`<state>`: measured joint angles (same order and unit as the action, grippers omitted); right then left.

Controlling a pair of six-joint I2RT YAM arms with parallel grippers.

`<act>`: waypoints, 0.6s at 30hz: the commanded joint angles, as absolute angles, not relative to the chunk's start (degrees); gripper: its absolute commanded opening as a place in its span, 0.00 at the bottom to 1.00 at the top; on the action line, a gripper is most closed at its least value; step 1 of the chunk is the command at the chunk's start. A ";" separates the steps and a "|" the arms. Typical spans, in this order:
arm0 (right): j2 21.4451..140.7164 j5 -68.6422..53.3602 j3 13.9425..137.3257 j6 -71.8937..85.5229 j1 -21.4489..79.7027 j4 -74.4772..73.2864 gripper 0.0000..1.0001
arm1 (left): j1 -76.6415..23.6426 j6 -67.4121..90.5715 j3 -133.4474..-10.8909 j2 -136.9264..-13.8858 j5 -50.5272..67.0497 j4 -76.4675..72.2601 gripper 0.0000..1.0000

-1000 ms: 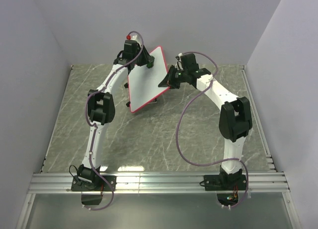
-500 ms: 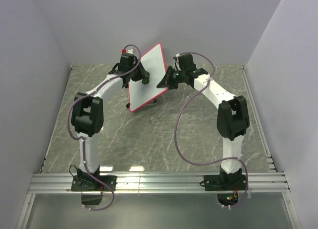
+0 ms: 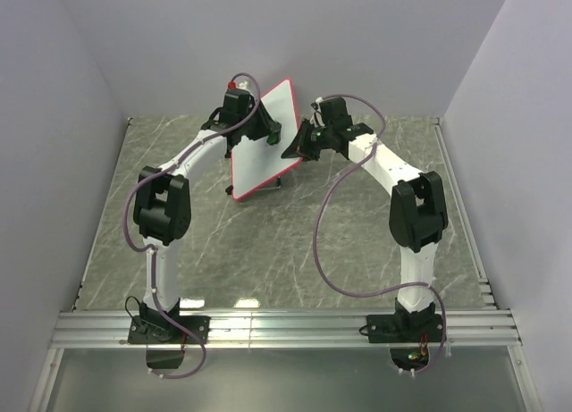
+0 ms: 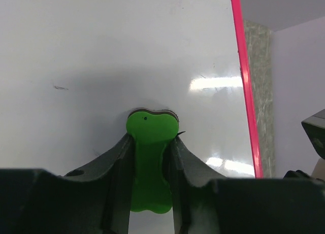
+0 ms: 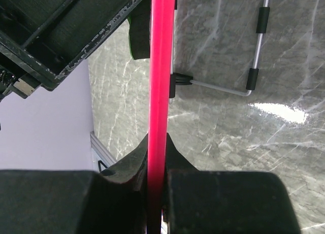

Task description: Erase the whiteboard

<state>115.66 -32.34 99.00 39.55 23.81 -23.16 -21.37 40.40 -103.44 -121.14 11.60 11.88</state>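
Pale lilac walls (image 3: 357,37) are enclosing a grey-green marbled tabletop (image 3: 268,251) on three sides, and a ribbed aluminium rail (image 3: 286,327) is lying along its 6 o'clock edge. The white rectangular whiteboard with a red-pink frame (image 3: 257,162) is being held tilted toward 12 o'clock of the tabletop. Its rim is being clamped edge-on between the fingers of the right gripper (image 5: 157,147). A bright green bone-shaped eraser (image 4: 150,158) is being pinched tight by the left gripper (image 4: 152,142) and pressed against the board face. A thin wire stand (image 5: 238,89) is jutting from the board's back. A faint dark stroke (image 4: 60,87) is showing at 9 o'clock of the eraser. The board's lower edge is being cut off in the wrist views, so contact with the tabletop cannot be told.
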 commanded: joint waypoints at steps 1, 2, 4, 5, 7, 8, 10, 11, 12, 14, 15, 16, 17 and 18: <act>115.31 -38.67 101.25 33.49 29.71 -17.67 0.00 | -27.33 42.70 -100.55 -127.27 19.77 22.42 0.00; 115.57 -38.67 101.51 33.66 29.71 -17.49 0.00 | -27.94 43.24 -98.46 -126.31 20.65 21.46 0.00; 115.93 -38.76 101.60 34.10 29.71 -17.14 0.00 | -29.17 43.24 -96.25 -125.16 19.87 20.57 0.00; 116.10 -38.85 101.78 34.28 29.62 -16.96 0.00 | -30.31 42.98 -96.07 -124.90 19.52 20.65 0.00; 116.37 -39.11 102.04 34.80 29.62 -16.44 0.00 | -30.41 42.89 -96.06 -125.50 20.12 20.83 0.00; 116.63 -39.02 102.30 34.89 29.62 -16.52 0.00 | -30.15 42.72 -96.41 -125.86 20.04 21.27 0.00; 116.63 -39.02 102.31 34.98 29.71 -16.44 0.00 | -28.58 42.36 -97.21 -126.82 18.99 21.62 0.00; 116.54 -38.94 102.04 35.07 29.71 -16.35 0.00 | -27.87 42.45 -97.38 -127.09 18.72 21.80 0.00; 116.37 -38.94 101.69 35.16 29.62 -16.09 0.00 | -26.99 42.63 -97.73 -127.52 17.68 22.14 0.00; 115.84 -38.67 100.73 35.33 29.62 -15.65 0.00 | -24.18 42.89 -99.05 -128.84 16.44 23.55 0.00; 115.67 -38.58 100.46 35.25 29.62 -15.64 0.00 | -23.39 42.89 -99.31 -129.20 15.83 23.82 0.00; 115.32 -38.50 100.02 35.33 29.62 -15.38 0.00 | -21.81 42.54 -99.58 -129.81 14.08 23.99 0.00; 115.14 -38.41 99.41 35.51 29.62 -15.21 0.00 | -21.10 42.28 -99.58 -130.08 13.54 24.26 0.00; 114.96 -38.23 99.32 35.42 29.71 -15.21 0.00 | -20.48 41.67 -99.41 -130.34 12.84 24.52 0.00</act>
